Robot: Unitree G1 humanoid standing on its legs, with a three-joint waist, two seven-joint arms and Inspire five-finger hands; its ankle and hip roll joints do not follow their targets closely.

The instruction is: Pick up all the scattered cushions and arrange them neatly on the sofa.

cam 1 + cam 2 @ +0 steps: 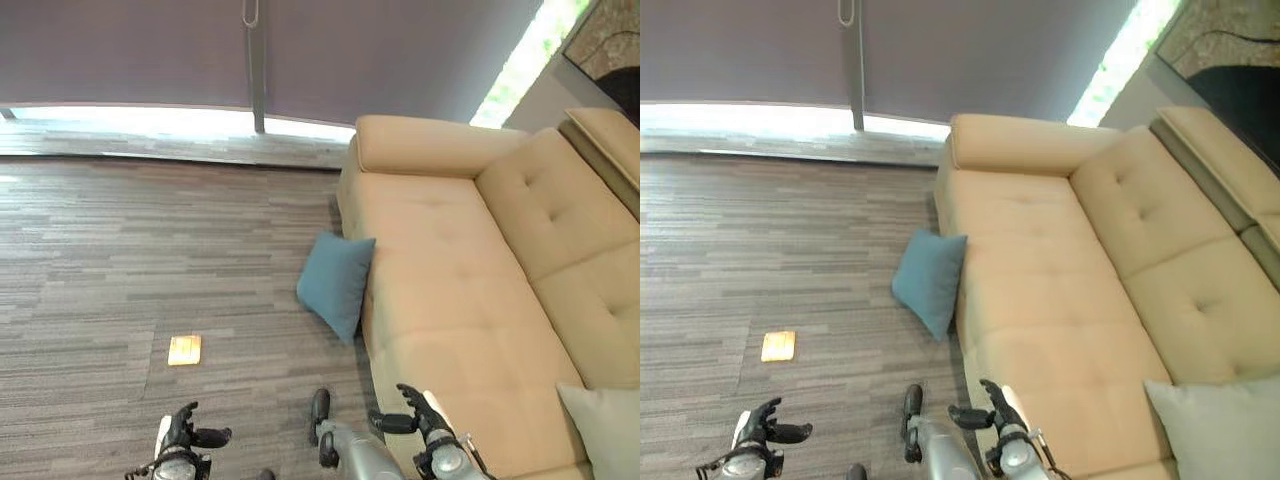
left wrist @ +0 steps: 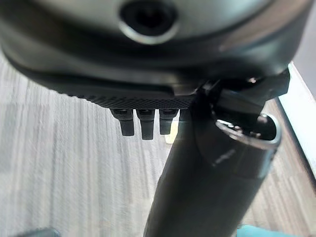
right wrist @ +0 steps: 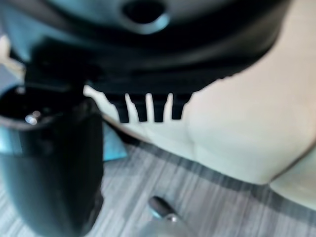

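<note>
The blue cushion point(image 1: 338, 282) is leaning on the sofa point(image 1: 450, 260), mid-frame; looking soft and light, grab its top corner. Left hand point(image 1: 180, 436) and right hand point(image 1: 425, 415) are spreading empty fingers.

Left hand point(image 1: 180, 432) and right hand point(image 1: 425, 415) low, apart, fingers relaxed, empty

Blue cushion point(image 1: 337, 282) leans on beige sofa point(image 1: 455, 300); grey cushion point(image 1: 1225, 430) on seat.

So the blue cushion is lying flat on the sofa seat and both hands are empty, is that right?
Not quite. The blue cushion stands on the floor, leaning against the sofa front, as the left eye view shows. The left hand and right hand are indeed empty.
</note>
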